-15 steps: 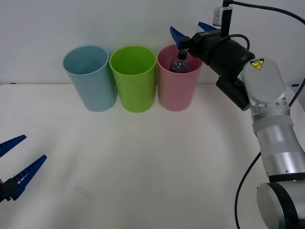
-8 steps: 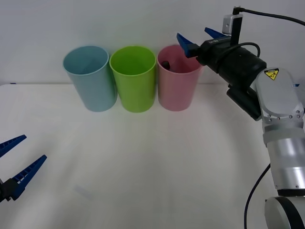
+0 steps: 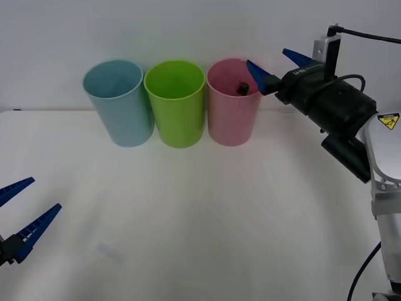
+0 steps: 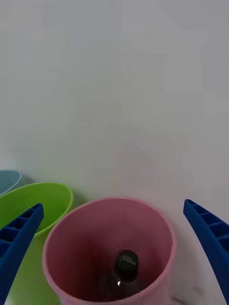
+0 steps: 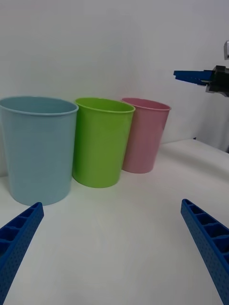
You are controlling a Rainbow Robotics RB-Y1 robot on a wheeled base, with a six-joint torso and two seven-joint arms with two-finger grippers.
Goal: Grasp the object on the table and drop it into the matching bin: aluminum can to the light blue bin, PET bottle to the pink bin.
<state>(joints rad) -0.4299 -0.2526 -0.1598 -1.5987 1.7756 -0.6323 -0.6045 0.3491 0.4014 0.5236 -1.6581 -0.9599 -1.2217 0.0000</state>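
Pink bin [image 4: 107, 248] holds PET bottle [image 4: 125, 274] (wrist view); both grippers gape empty.

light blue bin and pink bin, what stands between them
A tall round green plastic bin stands between the light blue bin and the pink bin, seen in the front view.

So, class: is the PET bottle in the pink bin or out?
In: the PET bottle sits inside the pink bin, black cap showing.

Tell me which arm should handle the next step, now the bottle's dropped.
Right, probably. The right gripper hangs open beside the pink bin with the PET bottle inside, so only its retreat is left. The left gripper sits open, well above the table.
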